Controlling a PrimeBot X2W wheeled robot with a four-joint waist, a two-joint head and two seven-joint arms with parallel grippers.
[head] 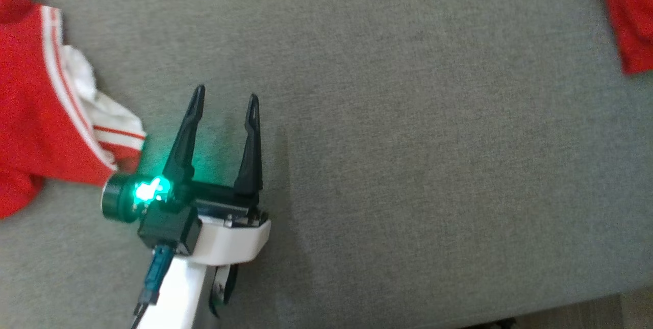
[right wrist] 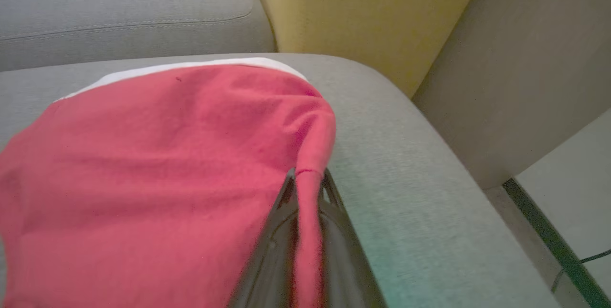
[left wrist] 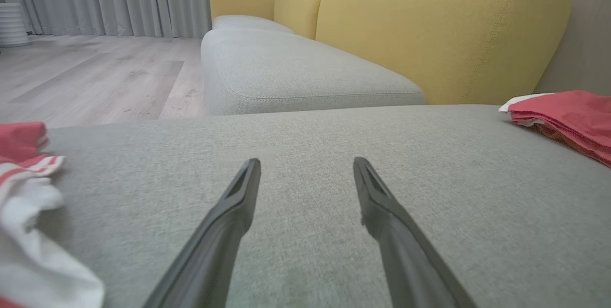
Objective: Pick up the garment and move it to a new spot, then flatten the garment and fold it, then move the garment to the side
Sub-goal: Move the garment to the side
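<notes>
The right gripper (right wrist: 308, 180) was closed with both fingers on a fold of the red garment (right wrist: 143, 169), which lay on the grey cushion (right wrist: 410, 188) beside the yellow backrest (right wrist: 343, 12). The left gripper (head: 226, 94) held its fingers wide apart over the same cushion, with a red-and-white striped cloth (head: 46, 115) just beside it.

I can read nothing here: no words, labels, brands, numbers or signs. The red garment (right wrist: 143, 179) is plain cloth with a white edge, without lettering I can make out.
</notes>
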